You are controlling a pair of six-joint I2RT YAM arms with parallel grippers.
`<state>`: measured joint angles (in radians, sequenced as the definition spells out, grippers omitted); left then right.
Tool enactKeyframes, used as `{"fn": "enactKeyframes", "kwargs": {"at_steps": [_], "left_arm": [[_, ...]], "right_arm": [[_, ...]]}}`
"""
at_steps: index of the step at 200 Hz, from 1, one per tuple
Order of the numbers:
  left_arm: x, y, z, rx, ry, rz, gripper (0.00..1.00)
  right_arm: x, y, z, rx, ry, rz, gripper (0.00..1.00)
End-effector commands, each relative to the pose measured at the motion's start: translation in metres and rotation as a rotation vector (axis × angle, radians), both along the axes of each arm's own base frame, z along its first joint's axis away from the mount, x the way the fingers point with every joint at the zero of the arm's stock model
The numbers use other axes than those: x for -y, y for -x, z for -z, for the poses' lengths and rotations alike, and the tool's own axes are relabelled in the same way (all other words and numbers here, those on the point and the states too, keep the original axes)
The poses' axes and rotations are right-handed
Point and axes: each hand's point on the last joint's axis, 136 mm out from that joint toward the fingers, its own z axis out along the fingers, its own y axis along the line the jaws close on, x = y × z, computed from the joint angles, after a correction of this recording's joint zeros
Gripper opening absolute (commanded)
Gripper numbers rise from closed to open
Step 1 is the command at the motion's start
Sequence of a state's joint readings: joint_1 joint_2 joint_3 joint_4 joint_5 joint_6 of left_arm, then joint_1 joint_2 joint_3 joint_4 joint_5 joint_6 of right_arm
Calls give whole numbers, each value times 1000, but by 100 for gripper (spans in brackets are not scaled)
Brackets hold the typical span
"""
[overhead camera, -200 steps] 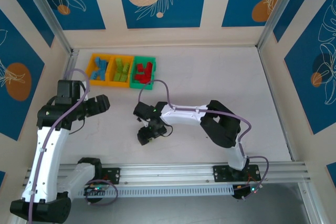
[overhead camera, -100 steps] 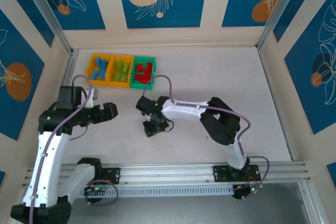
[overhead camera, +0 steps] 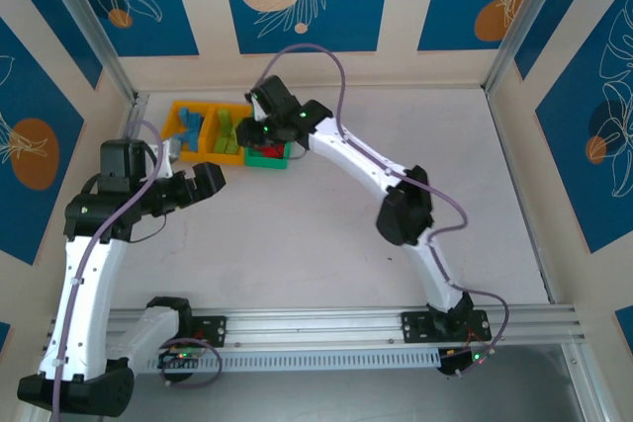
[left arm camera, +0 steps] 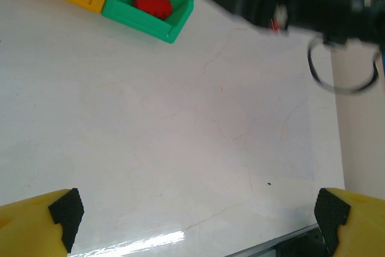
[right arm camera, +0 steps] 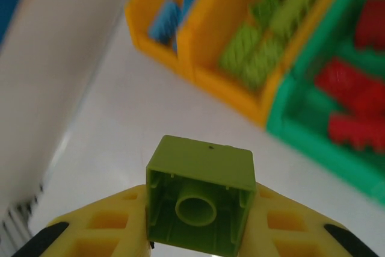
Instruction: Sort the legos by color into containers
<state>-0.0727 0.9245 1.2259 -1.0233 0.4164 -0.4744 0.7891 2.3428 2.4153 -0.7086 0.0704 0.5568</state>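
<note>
**Left to right.** The left tool [overhead camera: 205, 183] hung at about 9 o'clock over the white bench [overhead camera: 370, 235]. Its jaws were spread wide and held nothing. In its wrist view the two yellow fingers [left arm camera: 36, 224] stood at the lower corners, with bare bench between them.

The three joined containers [overhead camera: 226, 158] sat near the 11 o'clock corner of the bench. In order they were:

- an orange-yellow bin [right arm camera: 150, 40] holding light blue bricks [right arm camera: 165, 19];
- a second orange-yellow bin [right arm camera: 231, 91] holding lime green bricks [right arm camera: 264, 46];
- a green bin [right arm camera: 301, 136] holding red bricks [right arm camera: 352, 97].

The right arm [overhead camera: 366, 170] reached diagonally from its base at 5 o'clock toward the containers. In the overhead view its wrist lay over the middle and green bins.

The right tool [right arm camera: 198, 242] was closed on a single held brick [right arm camera: 201, 173], lime green. It gripped the two side walls, and the hollow underside with its central tube faced the camera. In the right wrist view the held brick appeared against bare bench, with the containers beyond it from 12 to 2 o'clock and not touching it.
</note>
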Motion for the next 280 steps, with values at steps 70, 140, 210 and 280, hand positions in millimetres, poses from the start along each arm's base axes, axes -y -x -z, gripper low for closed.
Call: {"fn": "enactKeyframes", "kwargs": {"at_steps": [70,140,210,280], "left_arm": [[-6,8,23,-60,-22,-32,100],[-13,9,26,-67,-51,-65,100],[-53,-7,41,36,-255,-199,100],[-96,-56,99,243,-657,-183,100]], "right_arm": [[-68,-63,41,334,-80,-164,29],[-58,-84,38,375,-84,-111,67],[17,-64,-59,193,-145,-17,70],[195,19,-65,228,54,217,80]]}}
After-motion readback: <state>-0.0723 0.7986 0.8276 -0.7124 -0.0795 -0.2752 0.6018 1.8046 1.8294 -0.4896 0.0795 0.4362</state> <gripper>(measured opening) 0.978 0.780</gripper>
